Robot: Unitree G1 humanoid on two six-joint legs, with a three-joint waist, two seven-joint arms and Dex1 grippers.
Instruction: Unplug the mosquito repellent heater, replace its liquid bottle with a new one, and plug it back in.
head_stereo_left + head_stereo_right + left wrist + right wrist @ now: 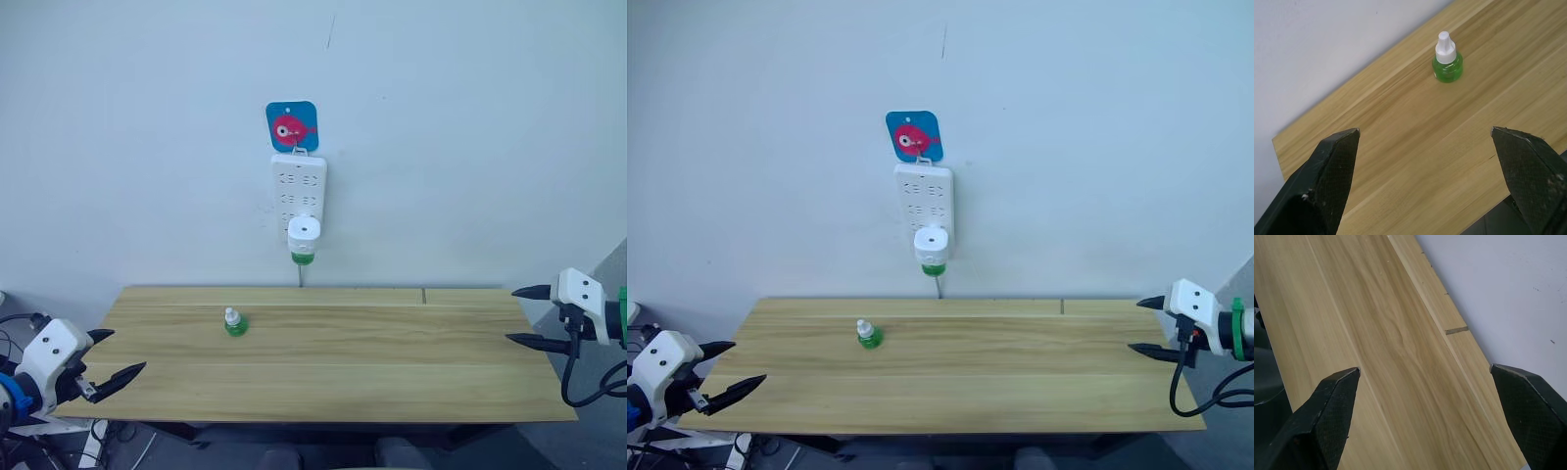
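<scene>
Spare bottle (235,322): green liquid, white cap up, upright on table (392,372), ahead of left gripper (120,356), fingers spread, empty. Heater (303,235) plugged into wall strip (299,191), green bottle hanging downward. Right gripper (530,315) spread, empty, well apart.

A long wooden table (392,372) stands against a pale wall (490,147). At 12 o'clock above it hangs a white power strip (299,186) — below a blue fish sticker (292,125).

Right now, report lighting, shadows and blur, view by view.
Eye views: even, soft light, no glare, faint shadow beside the power strip. Left wrist view: green bottle sharp, near fingertips softly blurred. Right wrist view: wood grain of the table crisp.
</scene>
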